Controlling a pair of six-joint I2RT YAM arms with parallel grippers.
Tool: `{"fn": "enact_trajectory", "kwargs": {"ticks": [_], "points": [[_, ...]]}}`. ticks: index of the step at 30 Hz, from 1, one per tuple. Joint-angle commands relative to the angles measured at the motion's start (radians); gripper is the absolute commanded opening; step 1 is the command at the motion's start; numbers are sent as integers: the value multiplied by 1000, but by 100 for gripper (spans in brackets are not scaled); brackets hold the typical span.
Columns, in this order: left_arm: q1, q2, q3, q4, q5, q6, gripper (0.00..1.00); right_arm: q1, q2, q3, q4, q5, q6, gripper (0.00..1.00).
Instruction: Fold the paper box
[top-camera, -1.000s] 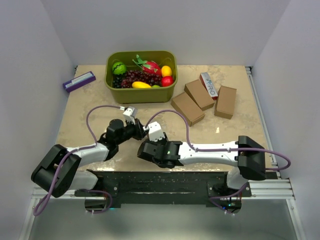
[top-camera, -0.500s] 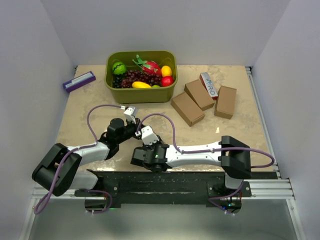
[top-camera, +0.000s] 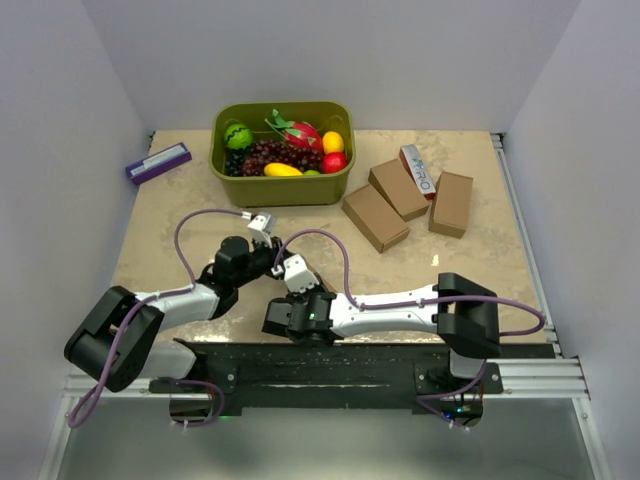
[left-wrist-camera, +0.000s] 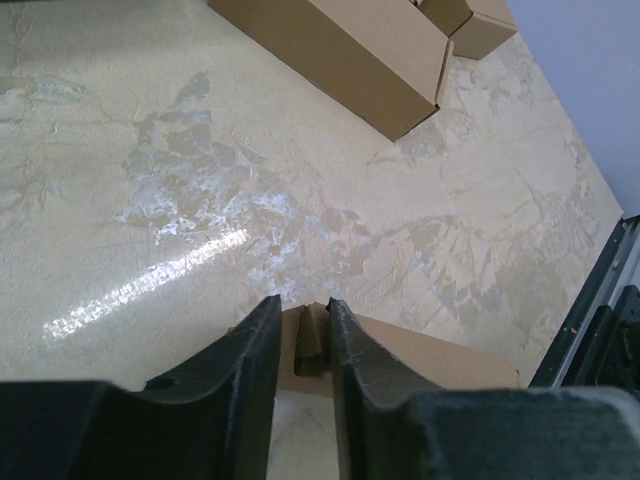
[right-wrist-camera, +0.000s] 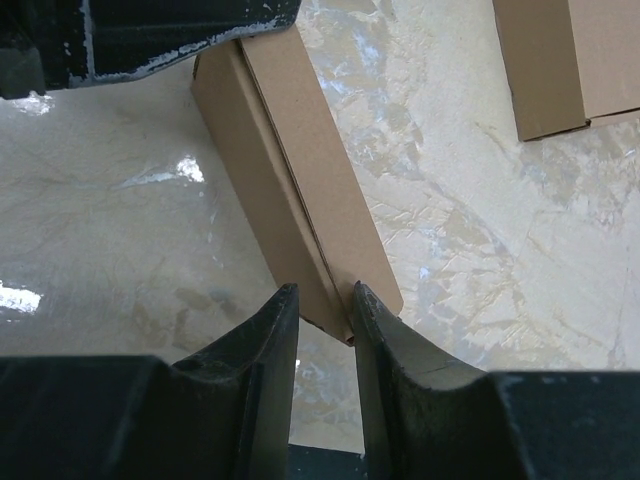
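Observation:
The paper box is a slim brown carton held just above the table between my two grippers, and the arms hide it in the top view. My right gripper is shut on its near corner, one finger on each side. The left arm's fingers cover the far end. In the left wrist view the box runs off to the right. One small end flap stands between the jaws of my left gripper. These jaws are narrowly open, with a gap beside the flap.
A green basket of toy fruit stands at the back. Right of it lie three folded brown boxes and a white-and-red carton. A purple box lies far left. The black base rail runs along the near edge.
My right arm drew in leftward and its jaws narrowed onto the box corner. My left jaws widened a little around the flap. The left arm barely moved.

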Motion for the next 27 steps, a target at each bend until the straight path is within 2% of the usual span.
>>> {"fn": "enact_trajectory", "kwargs": {"ticks": [1, 5, 9, 13, 16, 27], "points": [[-13, -4, 9, -214, 35, 14, 40, 2, 40, -53, -11, -163, 111, 31], [-12, -48, 59, -275, 29, 19, 56, 0, 51, -41, -25, -159, 117, 32], [-3, -74, 102, -323, 9, 19, 62, -3, 48, -42, -29, -161, 123, 32], [49, -84, 90, -314, 30, -18, 63, -6, 45, -48, -25, -169, 123, 33], [91, -105, 54, -248, 85, -75, 64, -7, 45, -56, -15, -179, 121, 33], [119, -93, 60, -194, 110, -113, 66, -9, 55, -47, -18, -186, 117, 33]]}}
